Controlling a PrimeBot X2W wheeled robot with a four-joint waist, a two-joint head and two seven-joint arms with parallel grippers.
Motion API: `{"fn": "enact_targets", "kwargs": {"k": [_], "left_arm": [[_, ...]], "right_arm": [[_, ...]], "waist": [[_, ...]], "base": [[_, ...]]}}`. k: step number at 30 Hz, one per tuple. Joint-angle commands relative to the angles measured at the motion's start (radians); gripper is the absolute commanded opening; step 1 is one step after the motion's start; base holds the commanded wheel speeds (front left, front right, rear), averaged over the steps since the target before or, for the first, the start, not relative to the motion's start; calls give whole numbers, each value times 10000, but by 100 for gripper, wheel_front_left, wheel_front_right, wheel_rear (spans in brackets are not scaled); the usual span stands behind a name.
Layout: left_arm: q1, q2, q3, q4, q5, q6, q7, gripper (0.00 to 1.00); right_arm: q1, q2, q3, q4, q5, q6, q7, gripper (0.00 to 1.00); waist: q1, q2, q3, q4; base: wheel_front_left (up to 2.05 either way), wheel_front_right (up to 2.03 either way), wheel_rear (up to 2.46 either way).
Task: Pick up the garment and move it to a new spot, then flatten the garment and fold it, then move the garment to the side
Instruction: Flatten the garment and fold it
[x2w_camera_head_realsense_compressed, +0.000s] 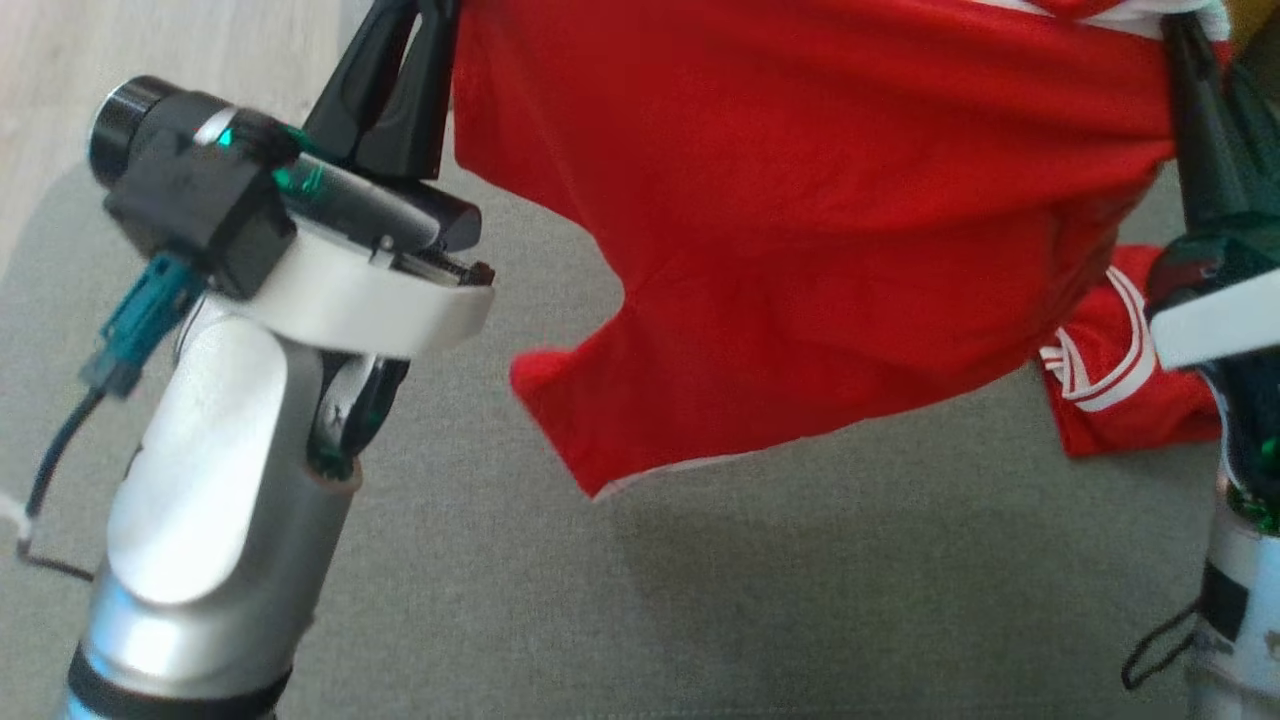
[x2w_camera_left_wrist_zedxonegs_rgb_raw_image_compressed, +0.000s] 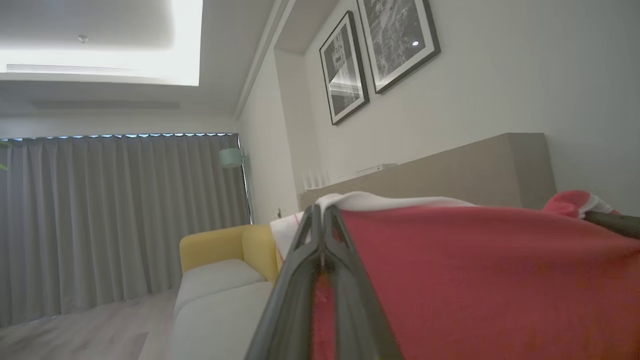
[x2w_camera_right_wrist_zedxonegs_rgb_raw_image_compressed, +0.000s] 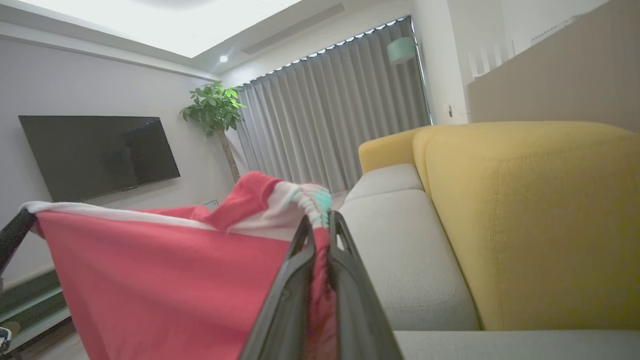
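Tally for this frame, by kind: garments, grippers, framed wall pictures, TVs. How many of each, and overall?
Red garments: 2
Grippers, left gripper and right gripper: 2
Framed pictures: 2
TV: 1
Total: 7

Grey fabric seat (x2w_camera_head_realsense_compressed: 480, 600), pale wood floor (x2w_camera_head_realsense_compressed: 60, 60) beyond its far-left edge.

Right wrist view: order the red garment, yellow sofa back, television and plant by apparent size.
Largest: yellow sofa back and red garment. They look much alike, and the garment hangs close to the camera, so I leave them unranked.
Next: television.
Smallest: plant.
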Motion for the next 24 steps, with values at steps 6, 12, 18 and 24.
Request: {"fn": "enact_targets", "kwargs": {"k": [6, 12, 18, 24], "left_arm": [[-2045, -86, 601, 1355, -395, -321, -246, 0], [-4491, -514, 908, 3975, -620, -581, -791, 0], [-6672, -754, 1271, 6364, -366, -579, -1004, 0], [-7247, -1090, 1539, 8185, -181, -476, -1012, 0]], "right_arm": [[-1826, 146, 49, 955, 55, -9, -335, 0], [-4515, 231, 470, 3458, -139, -9, -1232, 0], [-7158, 288, 1404, 6675, -840, -9, -2976, 0], [-8780, 329, 2490, 10306, -1685, -9, -4751, 0]], "waist": [[0, -1, 801, 20], [0, -1, 1770, -74], [0, -1, 2279, -189], [0, -1, 2665, -138]], "base": [[0, 0, 0], [0, 0, 0], [0, 0, 0], [0, 0, 0]]}}
